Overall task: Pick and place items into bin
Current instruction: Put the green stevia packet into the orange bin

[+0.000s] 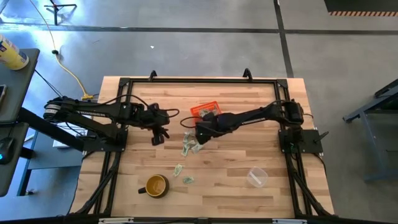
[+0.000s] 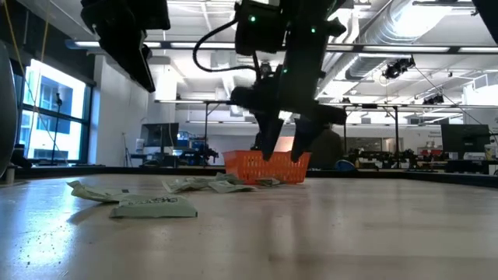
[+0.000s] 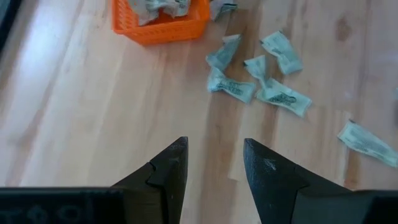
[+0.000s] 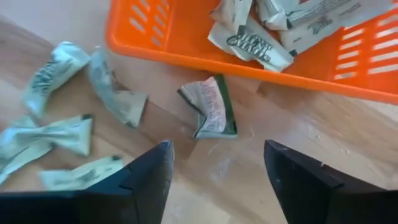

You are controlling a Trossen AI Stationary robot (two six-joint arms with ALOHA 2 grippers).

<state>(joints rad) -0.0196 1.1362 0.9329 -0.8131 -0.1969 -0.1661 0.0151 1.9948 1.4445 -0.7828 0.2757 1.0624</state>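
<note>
Wooden desk (image 1: 236, 186): right gripper (image 4: 214, 177), jaws apart and empty, hangs over a scrap (image 4: 210, 107) just beside the bin (image 4: 186, 43). Risk: closing may catch the bin wall or push the scrap away. Left gripper (image 3: 214, 171) waits, jaws apart.

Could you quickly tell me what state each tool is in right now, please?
Left tool: open, empty, over bare table away from the basket.
Right tool: open, empty, just above a packet lying beside the basket.

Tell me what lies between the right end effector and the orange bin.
In the right wrist view, one crumpled green-and-white scrap lies on bare wood between the open right end effector and the orange bin, just outside its near wall.
</note>
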